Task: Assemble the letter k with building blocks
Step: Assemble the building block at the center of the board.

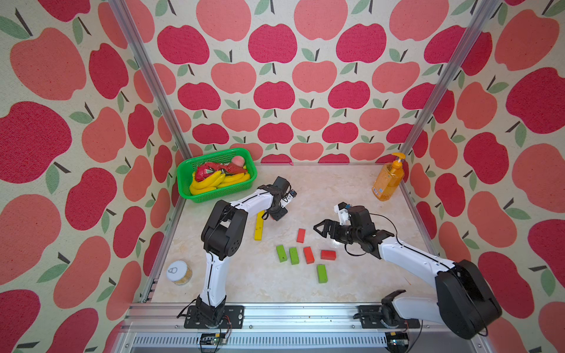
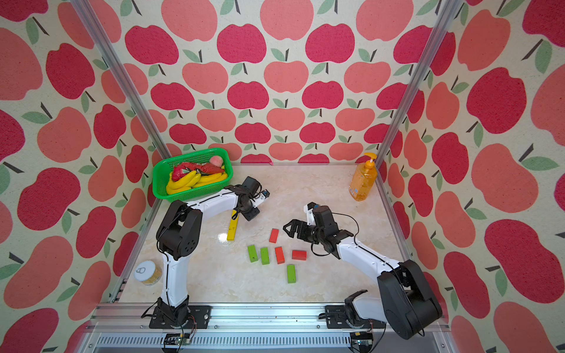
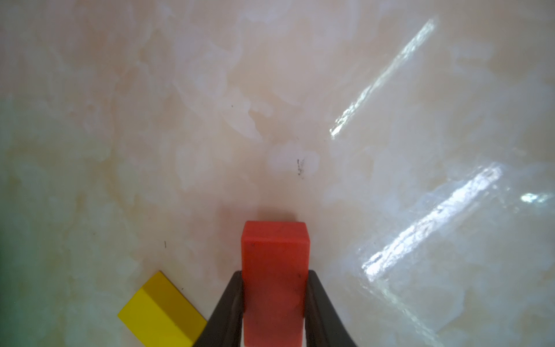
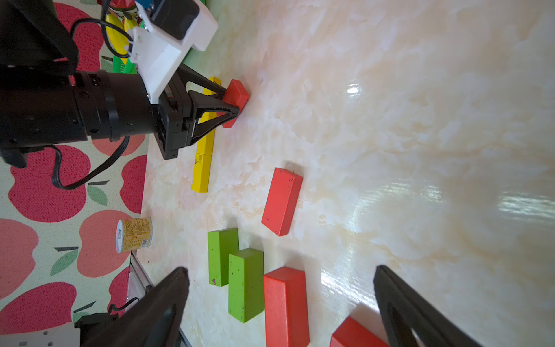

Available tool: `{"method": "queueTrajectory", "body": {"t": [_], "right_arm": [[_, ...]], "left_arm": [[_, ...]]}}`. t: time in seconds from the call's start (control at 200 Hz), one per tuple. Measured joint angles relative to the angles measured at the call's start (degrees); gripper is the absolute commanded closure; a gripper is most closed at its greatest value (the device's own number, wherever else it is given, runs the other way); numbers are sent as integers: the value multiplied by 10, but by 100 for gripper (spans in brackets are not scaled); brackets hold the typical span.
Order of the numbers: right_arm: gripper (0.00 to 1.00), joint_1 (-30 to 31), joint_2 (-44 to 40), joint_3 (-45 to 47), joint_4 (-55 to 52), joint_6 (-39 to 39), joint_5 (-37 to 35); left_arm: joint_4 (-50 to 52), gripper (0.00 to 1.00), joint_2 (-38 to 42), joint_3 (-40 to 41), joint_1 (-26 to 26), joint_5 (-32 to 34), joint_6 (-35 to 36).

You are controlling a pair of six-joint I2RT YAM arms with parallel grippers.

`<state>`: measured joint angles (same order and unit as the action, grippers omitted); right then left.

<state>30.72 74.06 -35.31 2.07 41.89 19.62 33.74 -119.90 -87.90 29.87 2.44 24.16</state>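
Note:
Of the letter k, a straight yellow bar of bricks lies end to end on the marble table. My left gripper points down beside the bar's far end, shut on a red brick. The right wrist view shows that red brick down at the table surface next to the yellow bar. My right gripper hangs open above the loose building blocks: a red one, two green ones, two more red ones and a green one.
A green basket of bananas stands at the back left, close behind my left arm. An orange soap bottle is at the back right. A can sits on the table near its left edge. An aluminium rail runs along the front.

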Motion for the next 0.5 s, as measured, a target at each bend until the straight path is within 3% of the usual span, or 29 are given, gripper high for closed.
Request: {"method": "queueTrajectory", "body": {"t": [0.5], "right_arm": [[1, 0, 0, 0, 0, 2, 0]], "left_arm": [[2, 85, 5, 7, 0, 3, 9]]}}
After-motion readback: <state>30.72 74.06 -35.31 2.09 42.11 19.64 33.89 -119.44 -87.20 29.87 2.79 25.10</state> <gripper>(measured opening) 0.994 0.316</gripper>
